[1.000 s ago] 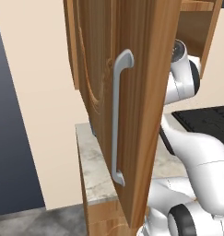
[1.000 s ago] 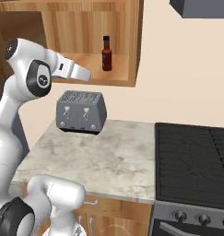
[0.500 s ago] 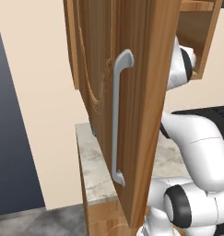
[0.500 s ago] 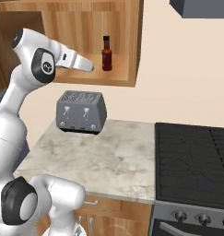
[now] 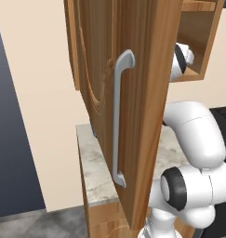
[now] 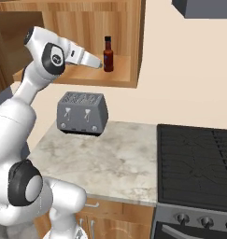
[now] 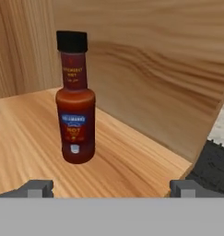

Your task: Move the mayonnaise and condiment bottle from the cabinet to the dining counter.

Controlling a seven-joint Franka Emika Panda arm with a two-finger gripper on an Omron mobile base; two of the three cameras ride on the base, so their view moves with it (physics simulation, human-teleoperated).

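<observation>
bottle: upright on the cabinet shelf, near its open front
handling: likely light, stiff and smooth; narrow neck, so it may tip easily
hold: at the wide lower body
gripper: jaws spread wide, bottle just ahead, not touched

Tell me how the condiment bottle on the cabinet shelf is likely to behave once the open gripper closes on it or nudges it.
The condiment bottle stands tall and slim on a narrow base, so a push near its black cap would probably tip it. Its smooth round body looks rigid and may slip or twist between the fingertips. Tipped onto the cabinet shelf, it would likely roll.
</observation>
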